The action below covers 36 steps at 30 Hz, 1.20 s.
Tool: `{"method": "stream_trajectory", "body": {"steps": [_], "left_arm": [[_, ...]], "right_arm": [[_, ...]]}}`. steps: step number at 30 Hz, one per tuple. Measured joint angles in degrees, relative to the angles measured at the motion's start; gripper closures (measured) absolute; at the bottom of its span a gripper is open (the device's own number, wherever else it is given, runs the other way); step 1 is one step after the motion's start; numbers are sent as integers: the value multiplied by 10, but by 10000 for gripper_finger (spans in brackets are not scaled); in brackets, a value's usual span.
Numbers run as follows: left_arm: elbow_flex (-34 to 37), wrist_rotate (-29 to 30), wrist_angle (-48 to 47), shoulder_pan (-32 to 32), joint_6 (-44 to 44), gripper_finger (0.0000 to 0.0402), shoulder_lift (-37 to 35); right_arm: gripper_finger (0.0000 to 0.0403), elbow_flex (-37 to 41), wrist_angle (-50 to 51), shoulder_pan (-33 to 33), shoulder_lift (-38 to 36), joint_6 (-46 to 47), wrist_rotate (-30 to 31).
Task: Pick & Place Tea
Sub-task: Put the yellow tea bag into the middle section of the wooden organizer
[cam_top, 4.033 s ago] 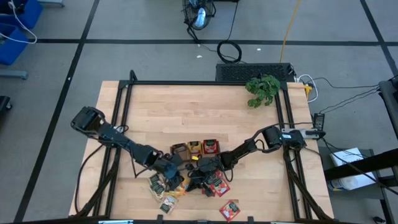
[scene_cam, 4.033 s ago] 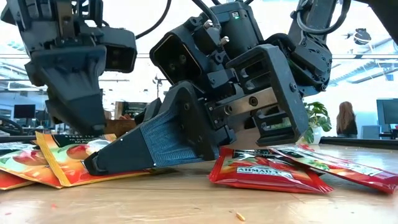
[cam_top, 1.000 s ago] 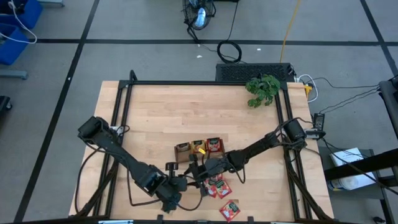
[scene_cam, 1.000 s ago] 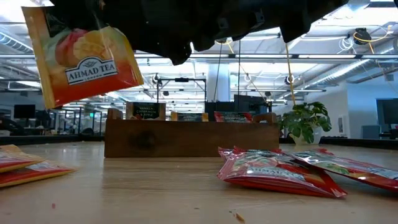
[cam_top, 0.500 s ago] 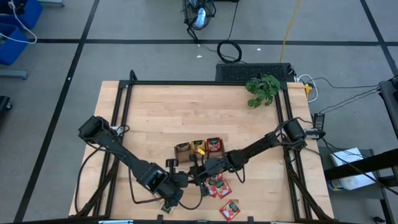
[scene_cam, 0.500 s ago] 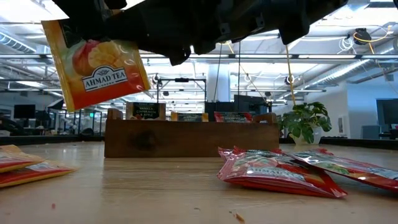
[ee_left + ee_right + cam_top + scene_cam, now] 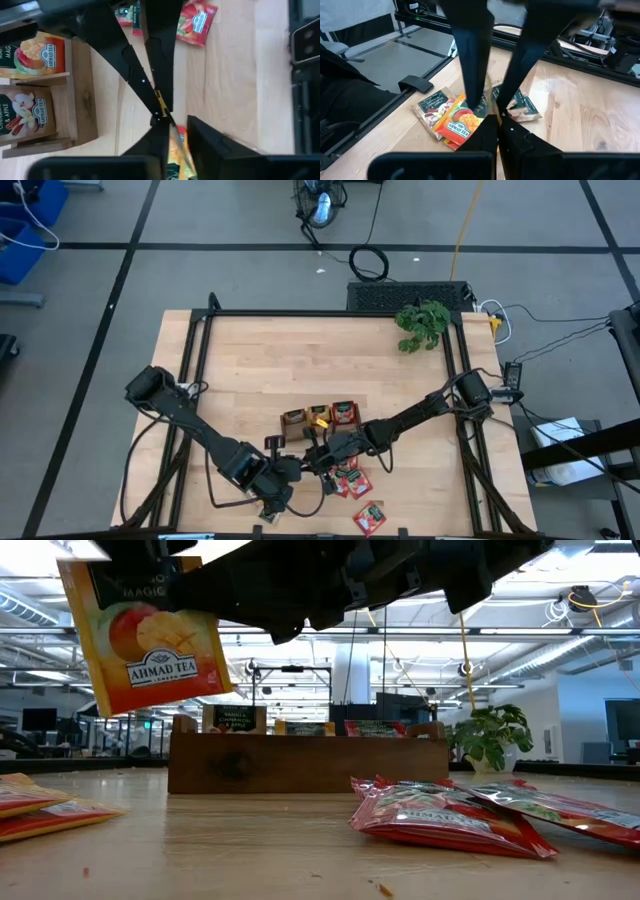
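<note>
An orange tea sachet [image 7: 150,635] with a mango picture hangs in the air, tilted, over the table's near middle. My left gripper [image 7: 298,464] and right gripper [image 7: 318,452] meet tip to tip there, just near of the brown tray [image 7: 297,411]. In the left wrist view the sachet [image 7: 176,150] shows edge-on between my own fingers. More sachets lie flat on the wood: red ones [image 7: 350,480] and a mixed pile [image 7: 455,122] below the grippers. Others stand upright in the tray's compartments [image 7: 32,55]. My left gripper has the orange sachet between its two fingers [image 7: 157,145], seen edge-on, and the sachet is lifted clear of the table. My right gripper comes level from the table's right. Its fingertips [image 7: 156,107] close on a yellow edge of the same sachet [image 7: 161,102], pinching it at their free ends.
The three-compartment tray [image 7: 300,765] stands just far of the grippers. Red sachets [image 7: 440,815] lie to the right, one more [image 7: 368,517] by the near edge, orange ones [image 7: 40,810] to the left. A leafy plant [image 7: 422,325] sits at the far right corner.
My left gripper has risen and turned beside the right gripper. The orange sachet has been lifted off the table and has changed its tilt.
</note>
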State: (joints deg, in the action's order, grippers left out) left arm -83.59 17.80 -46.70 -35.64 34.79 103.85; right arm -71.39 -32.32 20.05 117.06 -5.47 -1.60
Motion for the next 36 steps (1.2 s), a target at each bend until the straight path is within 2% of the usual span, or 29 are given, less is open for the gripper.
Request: {"method": "stream_trajectory", "body": {"steps": [6,8,12,15,18,20,22,25,26,28,30,32,34,36], "left_arm": [[0,32,-31,-3,13,241,-38],[0,69,-54,-14,18,221,-58],[0,189,-86,-53,18,202,-91],[1,302,-86,-86,1,200,-115],[26,435,-49,-113,-28,200,-130],[60,466,2,-120,-64,199,-137],[107,466,72,-114,-116,199,-142],[201,466,271,-85,-221,199,-141],[234,443,348,-69,-274,199,-141],[291,334,516,-29,-390,199,-140],[324,242,637,10,-458,199,-141],[333,206,658,39,-486,199,-155],[336,185,627,60,-499,199,-186],[336,103,614,86,-524,199,-217]], "right_arm": [[402,0,29,-2,-17,-6,-1],[402,5,39,-2,-29,-13,-1],[402,68,10,-8,-83,-20,-1],[402,146,-88,-23,-146,-19,-25],[402,215,-162,-37,-195,-9,-43],[402,248,-161,-43,-224,-11,-42],[402,271,-165,-46,-248,-14,-30],[402,302,-166,-47,-276,-30,-10],[402,309,-167,-46,-282,-33,-3],[402,325,-167,-46,-297,-43,7],[402,343,-168,-45,-311,-48,16],[403,368,-168,-45,-330,-49,17],[403,394,-181,-46,-349,-48,18],[403,419,-207,-47,-371,-45,18]]}}
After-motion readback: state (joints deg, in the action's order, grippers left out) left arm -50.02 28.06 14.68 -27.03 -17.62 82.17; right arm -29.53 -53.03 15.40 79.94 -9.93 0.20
